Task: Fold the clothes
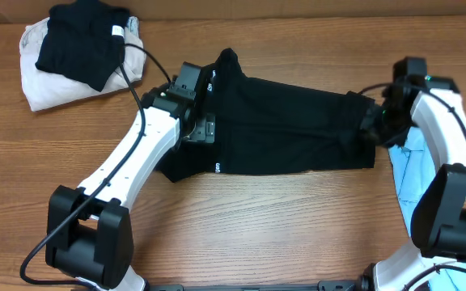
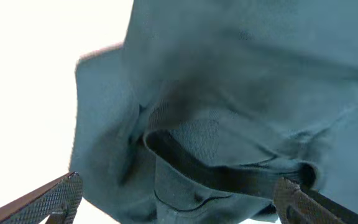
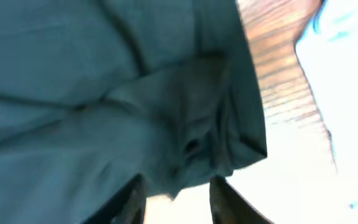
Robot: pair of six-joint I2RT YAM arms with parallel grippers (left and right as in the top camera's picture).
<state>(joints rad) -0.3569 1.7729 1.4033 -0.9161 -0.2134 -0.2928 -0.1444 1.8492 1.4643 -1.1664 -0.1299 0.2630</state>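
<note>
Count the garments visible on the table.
4. Large black shirt spread mid-table; small black garment far left, lying on a cream garment; light blue garment at right edge, partly behind the right arm. Others may be hidden underneath.

The overhead view looks straight down on the worktop [image 1: 281, 226] from well above. It takes in both arms [image 1: 136, 162], their bases at 6 o'clock, and the whole black shirt [image 1: 298, 133]. The left wrist view hangs very close over the shirt's 9 o'clock end, fabric filling most of the frame and its own fingers [image 2: 55, 196] at the bottom corners. The right wrist view sits just as close at the 3 o'clock end, with wood and a light blue garment [image 3: 347, 93] at its right. All three share the shirt.
</note>
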